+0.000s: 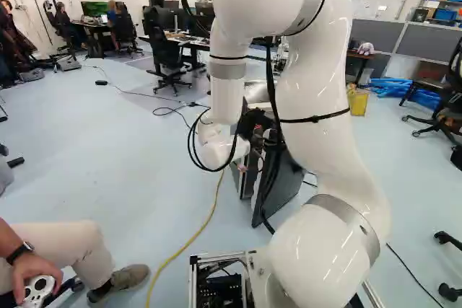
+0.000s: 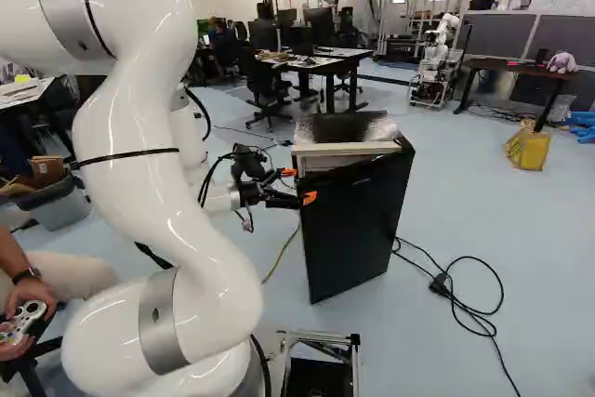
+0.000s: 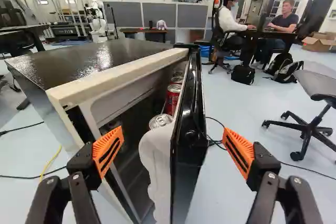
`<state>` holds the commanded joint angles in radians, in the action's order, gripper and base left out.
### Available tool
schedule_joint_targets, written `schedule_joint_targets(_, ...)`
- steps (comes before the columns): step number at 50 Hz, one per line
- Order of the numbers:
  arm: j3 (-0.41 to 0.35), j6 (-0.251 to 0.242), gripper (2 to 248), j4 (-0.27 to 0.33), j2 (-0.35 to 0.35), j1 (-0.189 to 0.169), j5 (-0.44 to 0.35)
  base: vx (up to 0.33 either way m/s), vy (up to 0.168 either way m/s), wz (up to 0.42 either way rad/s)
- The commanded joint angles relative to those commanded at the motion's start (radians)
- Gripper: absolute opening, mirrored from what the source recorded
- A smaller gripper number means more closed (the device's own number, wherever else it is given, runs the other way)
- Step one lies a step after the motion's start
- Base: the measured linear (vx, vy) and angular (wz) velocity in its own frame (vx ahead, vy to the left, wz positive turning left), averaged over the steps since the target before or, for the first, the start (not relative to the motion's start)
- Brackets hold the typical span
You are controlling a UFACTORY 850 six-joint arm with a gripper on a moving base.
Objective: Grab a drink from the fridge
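Drink cans [image 3: 174, 97] stand in a row along the inside of the door [image 3: 188, 156], which hangs ajar; we see red sides and, on the nearest can, a round silver lid [image 3: 160, 121]. The white liner [image 3: 157, 156] of the door bulges in wavy moulded curves in front of them, while the outer face is flat, black and glossy. The fridge [image 3: 89, 64] is boxy, with a shiny dark top, a pale front edge and a dim inside. Our gripper [image 2: 297, 185] is at the door, its two fingers spread wide, one to each side of the door's edge, and we hold nothing. The orange pads [image 3: 116, 136] are ridged and slotted. Behind our arm, in the right base view, we see a grey bin [image 2: 58, 204] with brown things at its top
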<state>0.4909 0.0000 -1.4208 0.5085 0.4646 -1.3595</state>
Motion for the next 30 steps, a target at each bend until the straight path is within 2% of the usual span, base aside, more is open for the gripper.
schedule_joint_targets(30,-0.074,0.0,247,-0.07,-0.033,0.007,-0.042,0.0,0.0,0.0)
